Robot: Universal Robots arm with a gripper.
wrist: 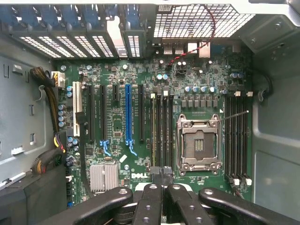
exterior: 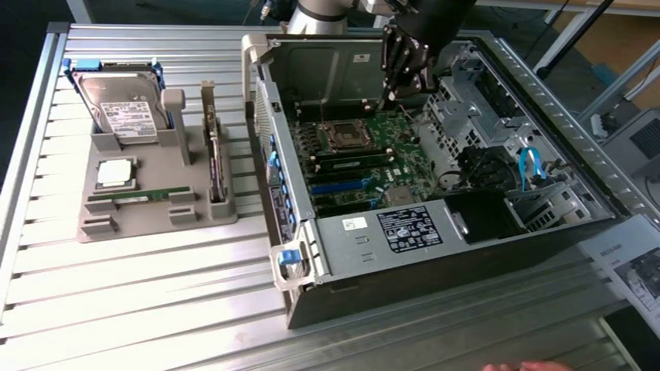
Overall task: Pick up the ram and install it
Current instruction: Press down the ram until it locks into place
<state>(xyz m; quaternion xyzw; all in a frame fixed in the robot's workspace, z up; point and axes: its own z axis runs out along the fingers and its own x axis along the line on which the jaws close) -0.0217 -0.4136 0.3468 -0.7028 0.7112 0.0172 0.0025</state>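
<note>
The ram point(exterior: 139, 195) stands on its long edge in its slot on the grey holder tray point(exterior: 154, 220), toward the front of the tray, just below the square silver processor point(exterior: 113, 173). A hard drive point(exterior: 122, 112) stands at the tray's back, and a dark expansion card point(exterior: 215, 151) stands upright on the side nearest the PC case point(exterior: 433, 255). The tray sits on the slatted metal worktop point(exterior: 134, 294) at the exterior view's left, well apart from the tool.

The tool point(exterior: 390, 97) hangs inside the open case above the motherboard point(wrist: 140, 117), near the empty CPU socket point(wrist: 198, 145). Its fingers point(wrist: 161, 176) are pressed together with nothing between them; the ram is not held. No stick has left the tray, so the pick-up is not yet done.

To do this step well, judged from here: lift clear of the case walls before crossing to the tray, open wide enough to span the thin stick, grip its flat faces near the middle, and keep it level so it does not snag in the slot.

Hard to make out: the ram's chips and label are too small to read. In the wrist view the fingertips block the motherboard's near edge. Whether the memory slots point(wrist: 161, 126) beside the socket hold sticks is unclear. A hand point(exterior: 526, 365) is cut off at the exterior view's lower edge.
</note>
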